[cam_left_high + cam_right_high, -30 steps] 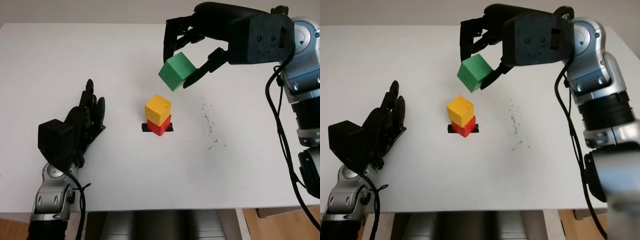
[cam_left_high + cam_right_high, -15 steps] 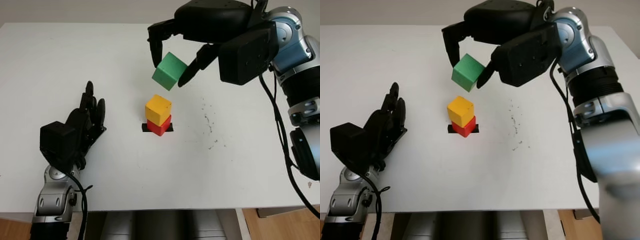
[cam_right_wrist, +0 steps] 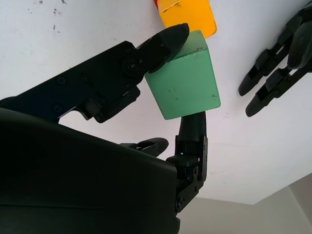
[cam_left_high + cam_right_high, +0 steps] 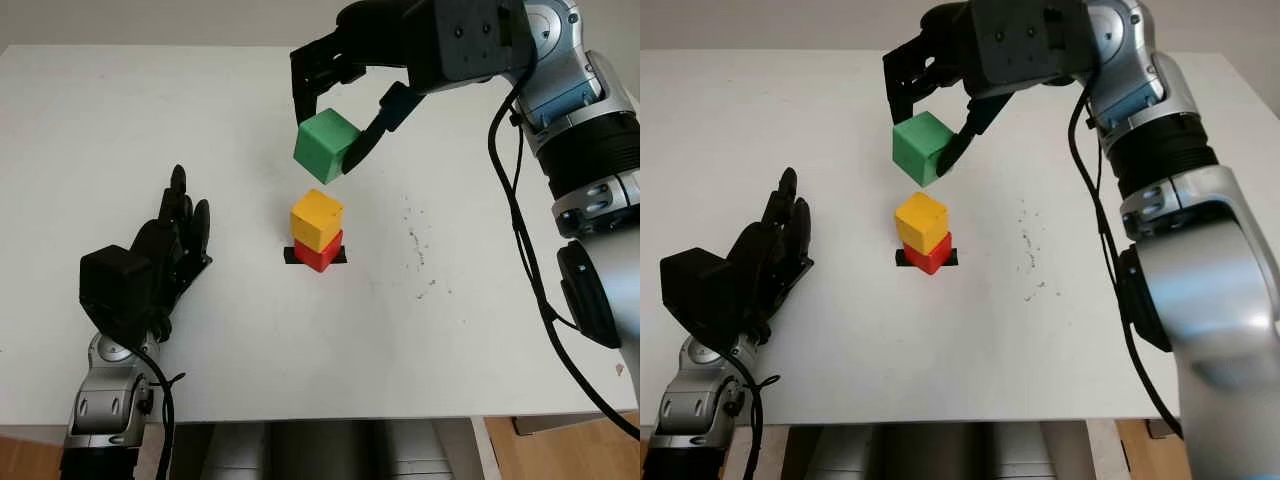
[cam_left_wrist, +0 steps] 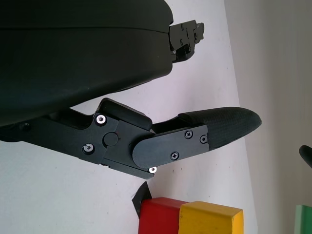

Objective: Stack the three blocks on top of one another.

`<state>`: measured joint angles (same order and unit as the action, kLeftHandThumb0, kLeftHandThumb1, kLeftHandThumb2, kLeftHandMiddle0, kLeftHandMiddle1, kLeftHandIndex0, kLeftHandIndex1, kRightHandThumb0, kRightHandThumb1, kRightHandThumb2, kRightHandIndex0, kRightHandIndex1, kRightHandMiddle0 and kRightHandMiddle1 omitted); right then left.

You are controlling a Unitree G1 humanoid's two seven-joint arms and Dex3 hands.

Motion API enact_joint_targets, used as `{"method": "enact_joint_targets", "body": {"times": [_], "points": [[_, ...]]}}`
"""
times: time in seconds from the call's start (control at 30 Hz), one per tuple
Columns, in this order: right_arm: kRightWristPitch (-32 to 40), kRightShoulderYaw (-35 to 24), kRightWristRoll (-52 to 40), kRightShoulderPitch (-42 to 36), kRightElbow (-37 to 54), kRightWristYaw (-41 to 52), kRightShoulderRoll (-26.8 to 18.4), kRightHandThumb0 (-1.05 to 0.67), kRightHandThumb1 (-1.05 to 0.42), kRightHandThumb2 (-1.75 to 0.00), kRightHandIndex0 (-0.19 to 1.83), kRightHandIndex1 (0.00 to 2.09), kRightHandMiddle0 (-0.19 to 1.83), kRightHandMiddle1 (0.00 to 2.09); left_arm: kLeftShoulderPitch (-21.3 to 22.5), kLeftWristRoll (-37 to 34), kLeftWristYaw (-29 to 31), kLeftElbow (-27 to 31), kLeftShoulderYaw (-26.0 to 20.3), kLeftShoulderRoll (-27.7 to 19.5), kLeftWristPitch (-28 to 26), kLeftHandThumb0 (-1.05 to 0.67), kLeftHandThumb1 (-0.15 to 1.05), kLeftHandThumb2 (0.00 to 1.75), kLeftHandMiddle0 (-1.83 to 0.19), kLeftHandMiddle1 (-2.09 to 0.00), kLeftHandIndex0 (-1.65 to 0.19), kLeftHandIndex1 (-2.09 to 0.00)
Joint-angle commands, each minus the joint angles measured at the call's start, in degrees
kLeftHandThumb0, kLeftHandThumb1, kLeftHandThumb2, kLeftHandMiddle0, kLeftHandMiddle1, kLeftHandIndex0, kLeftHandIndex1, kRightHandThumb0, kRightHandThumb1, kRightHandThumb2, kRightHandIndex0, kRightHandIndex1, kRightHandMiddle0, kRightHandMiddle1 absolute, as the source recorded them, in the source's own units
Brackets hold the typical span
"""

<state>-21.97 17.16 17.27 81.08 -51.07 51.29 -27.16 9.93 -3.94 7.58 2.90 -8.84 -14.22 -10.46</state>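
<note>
Right hand (image 4: 335, 120) is up over the middle of the white table (image 4: 480, 340), fingers (image 3: 161, 41) clamped on the green block (image 4: 326, 145). The block hangs in the air, tilted a little, one corner lower than the rest. In the right wrist view one finger presses the block's upper edge and another finger backs it from the opposite face, so the grip is on two sides.

Below it sits the yellow block (image 4: 317, 219), resting on the red block (image 4: 319, 252). That pair is already a stack of two, the yellow one turned slightly against the red one beneath. The red block stands on a small black mark (image 4: 290, 257) on the table. The green block is above the yellow one, clear of it, with a gap of bare air between them.

Left hand (image 4: 165, 250) is off to the left side of the table, well apart from the stack, open and holding nothing. Its wrist view catches the red and yellow blocks side on.

A scatter of dark specks (image 4: 418, 250) marks the table to the right of the stack.
</note>
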Motion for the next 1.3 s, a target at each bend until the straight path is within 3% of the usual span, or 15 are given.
{"method": "enact_joint_targets", "body": {"times": [0.0,1.27], "points": [[-0.2,-0.3,-0.4,1.3,0.7,0.3,0.2,-0.53,-0.91,-0.05,0.49,0.01,0.44,1.55,-0.6,-0.3,0.0,1.4,-0.1,0.1,-0.4,-0.86,1.05,0.68,0.19,0.00,0.19,0.00],[-3.5,1.1,0.0,-1.7,-0.6,2.8,3.7,-0.52,-0.91,-0.05,0.44,0.00,0.45,1.56,-2.5,-0.5,-0.3,3.1,-0.2,0.3,-0.4,-0.85,1.05,0.66,0.19,0.00,0.19,0.00]]}}
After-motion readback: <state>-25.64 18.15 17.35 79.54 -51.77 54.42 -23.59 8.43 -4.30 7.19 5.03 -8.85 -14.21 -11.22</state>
